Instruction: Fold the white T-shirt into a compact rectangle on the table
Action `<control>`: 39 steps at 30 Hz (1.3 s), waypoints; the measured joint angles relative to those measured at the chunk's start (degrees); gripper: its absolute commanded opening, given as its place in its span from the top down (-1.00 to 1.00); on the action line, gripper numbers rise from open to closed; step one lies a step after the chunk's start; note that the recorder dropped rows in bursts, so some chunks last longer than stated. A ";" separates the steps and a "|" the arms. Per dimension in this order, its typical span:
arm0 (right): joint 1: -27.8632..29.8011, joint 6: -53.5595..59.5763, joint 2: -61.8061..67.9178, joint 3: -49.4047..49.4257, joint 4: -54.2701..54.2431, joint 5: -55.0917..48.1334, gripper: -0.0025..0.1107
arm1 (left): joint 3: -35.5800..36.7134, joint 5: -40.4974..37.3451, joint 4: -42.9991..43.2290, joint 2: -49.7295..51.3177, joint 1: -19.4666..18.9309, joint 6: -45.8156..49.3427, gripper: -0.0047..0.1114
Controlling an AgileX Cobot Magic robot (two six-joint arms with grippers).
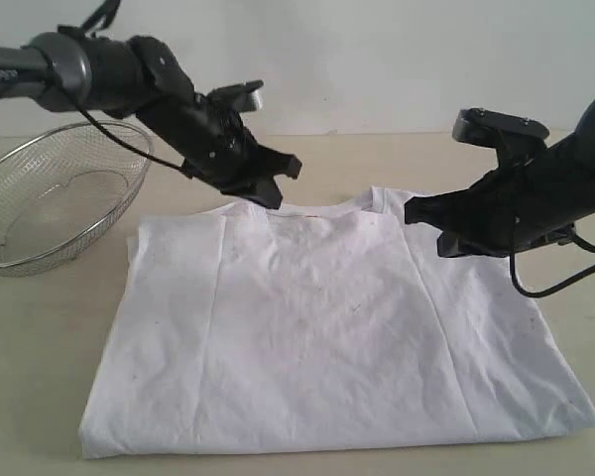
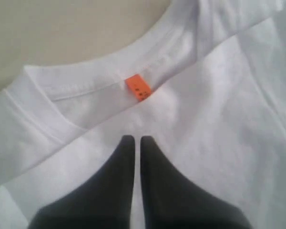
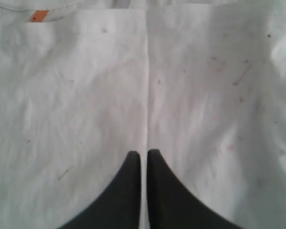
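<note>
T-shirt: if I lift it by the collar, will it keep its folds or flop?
Likely floppy: the T-shirt lies limp and wrinkled, so a lifted edge should drape. The folded-in sides may fall open. Pushed, it would probably bunch rather than slide.

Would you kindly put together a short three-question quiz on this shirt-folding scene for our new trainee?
1. True or false: the left gripper is clamped on the orange neck tag.
2. The wire-mesh basket stands: A on the table, beside the white T-shirt; B on the shirt; C upside down on the collar.
3. Fill in: the right gripper, over the shirt, is ____ (open/shut).
Key: 1 false, the gripper is shut short of the tag; 2 A; 3 shut.
</note>
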State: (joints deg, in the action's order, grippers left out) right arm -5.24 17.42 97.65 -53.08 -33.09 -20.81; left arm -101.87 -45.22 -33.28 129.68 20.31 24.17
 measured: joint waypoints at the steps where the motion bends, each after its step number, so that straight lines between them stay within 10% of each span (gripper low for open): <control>1: 0.96 0.00 0.00 -0.79 -0.12 -1.69 0.96 | 0.00 -0.83 0.00 -1.32 0.00 0.00 0.84; 11: 17.57 7.27 0.35 -7.44 -8.12 -20.05 0.96 | 3.23 -13.83 1.33 -13.86 0.00 0.00 0.84; 19: 26.80 24.31 6.10 -7.76 -25.68 -35.05 0.95 | 19.52 -8.52 1.48 -23.96 0.00 -0.10 0.84; 26: 27.09 29.97 7.12 -7.89 -20.63 -30.79 -0.04 | 34.25 0.37 1.27 -29.30 0.12 -0.10 0.84; 29: 27.09 28.64 8.94 -8.60 -18.42 -31.08 0.21 | 39.41 4.40 1.27 -29.30 0.12 -0.10 0.84; 32: 27.09 27.96 14.32 -11.47 -17.53 -35.48 -0.09 | 40.36 4.95 1.27 -29.30 0.12 -0.10 0.84; 39: 28.16 24.33 21.10 -20.99 -12.75 -45.35 -0.09 | 40.36 4.95 1.27 -29.30 0.12 -0.10 0.84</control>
State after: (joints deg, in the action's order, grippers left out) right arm 22.91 41.76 118.75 -74.07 -45.83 -66.16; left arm -61.51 -40.27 -32.01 100.38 20.43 24.07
